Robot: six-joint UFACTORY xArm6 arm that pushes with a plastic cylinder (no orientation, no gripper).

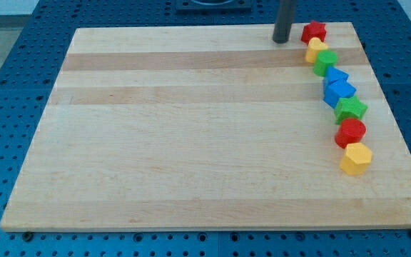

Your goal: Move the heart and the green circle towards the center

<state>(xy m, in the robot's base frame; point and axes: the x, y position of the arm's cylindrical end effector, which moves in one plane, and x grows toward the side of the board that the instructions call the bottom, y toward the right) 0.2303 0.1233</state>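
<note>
My tip (282, 41) rests on the board (191, 143) near the view's top right, touching nothing and holding nothing; the red star (314, 31) sits just to its right; the yellow heart (315, 50) and green circle (325, 62) lie just below-right, touching each other.

My tip (282, 41) stands at the far edge of the wooden board (191, 143), just left of the red block (314, 31); the green circle (325, 62) is near.
</note>
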